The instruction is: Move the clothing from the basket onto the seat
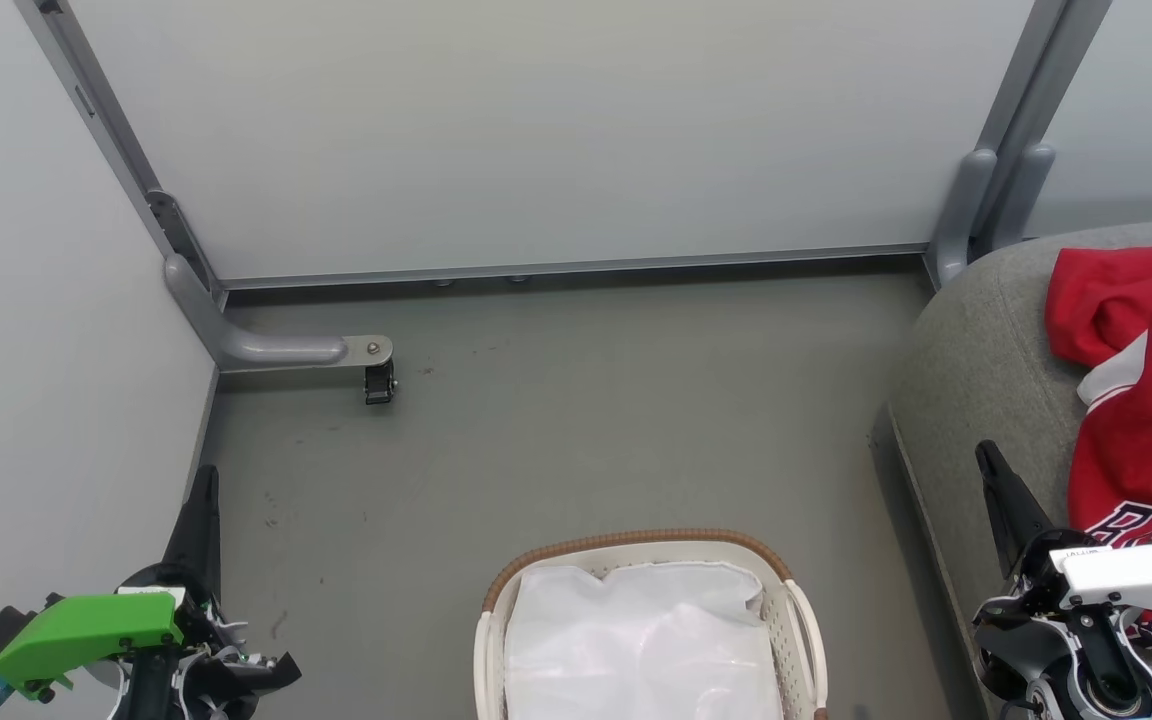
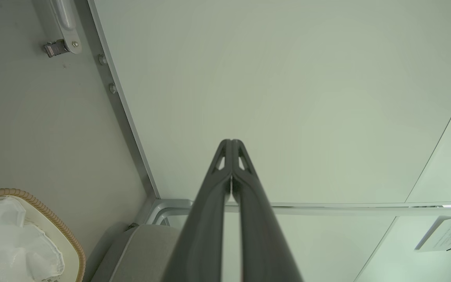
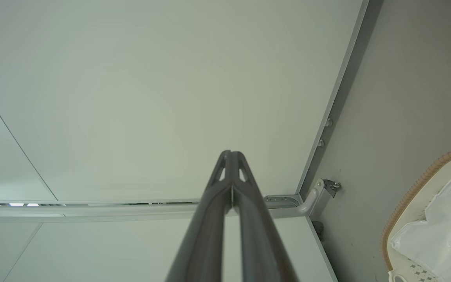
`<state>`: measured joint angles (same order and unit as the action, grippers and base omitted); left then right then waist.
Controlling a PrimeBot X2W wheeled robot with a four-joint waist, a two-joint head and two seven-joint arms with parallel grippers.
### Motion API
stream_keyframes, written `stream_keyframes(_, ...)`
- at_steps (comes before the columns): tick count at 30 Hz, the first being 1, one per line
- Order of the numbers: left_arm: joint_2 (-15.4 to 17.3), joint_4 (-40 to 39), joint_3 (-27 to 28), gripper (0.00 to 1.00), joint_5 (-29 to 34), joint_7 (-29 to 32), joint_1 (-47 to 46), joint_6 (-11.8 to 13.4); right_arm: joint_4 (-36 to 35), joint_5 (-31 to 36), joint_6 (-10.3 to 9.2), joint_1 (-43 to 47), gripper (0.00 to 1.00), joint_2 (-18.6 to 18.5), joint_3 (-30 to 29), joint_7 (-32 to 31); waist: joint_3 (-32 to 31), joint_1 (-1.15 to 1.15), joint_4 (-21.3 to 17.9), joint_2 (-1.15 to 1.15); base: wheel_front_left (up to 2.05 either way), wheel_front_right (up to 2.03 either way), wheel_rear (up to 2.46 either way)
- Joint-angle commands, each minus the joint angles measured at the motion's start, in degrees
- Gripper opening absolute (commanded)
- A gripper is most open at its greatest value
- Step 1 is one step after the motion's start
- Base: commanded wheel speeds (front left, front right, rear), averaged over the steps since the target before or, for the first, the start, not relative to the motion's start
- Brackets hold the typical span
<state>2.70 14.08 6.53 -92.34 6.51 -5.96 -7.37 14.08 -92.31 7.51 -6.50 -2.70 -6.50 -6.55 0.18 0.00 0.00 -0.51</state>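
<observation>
The red clothing [image 1: 1141,400] lies bunched on the grey seat [image 1: 986,350] at the right, plain red at the top, white trim and black-and-white lettering lower down. The white basket [image 1: 636,543], with its brown woven rim, stands at the bottom centre and holds a white liner sheet [image 1: 636,640]. My left gripper [image 1: 205,478] is shut at the lower left, over the floor and left of the basket. My right gripper [image 1: 986,455] is shut at the lower right, over the seat's edge beside the clothing. Both wrist views show fingers pressed together, left gripper [image 2: 231,141] and right gripper [image 3: 231,152], with the basket [image 2: 59,231] [image 3: 407,199] in a corner.
Pale partition walls with grey frames close off the back and left. A grey foot with a black caster [image 1: 378,382] juts onto the floor [image 1: 586,420] at the back left. A paper label [image 2: 444,233] hangs on a wall panel.
</observation>
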Motion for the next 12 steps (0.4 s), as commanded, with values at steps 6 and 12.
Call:
stream_keyframes(6, 0.3, -0.1, 0.1, 0.0, -0.2, 0.2, -0.6, -0.3, -0.2, -0.2, -0.04, 0.6, 0.0, -0.4, -0.1, -0.1, 0.0, 0.0, 0.0, 0.51, 0.0, 0.0, 0.0)
stream_keyframes(12, 0.3, -0.1, 0.1, 0.0, -0.2, 0.2, -0.6, -0.3, -0.2, -0.2, -0.04, 0.6, 0.0, -0.4, -0.1, -0.1, 0.0, 0.0, 0.0, 0.51, 0.0, 0.0, 0.0)
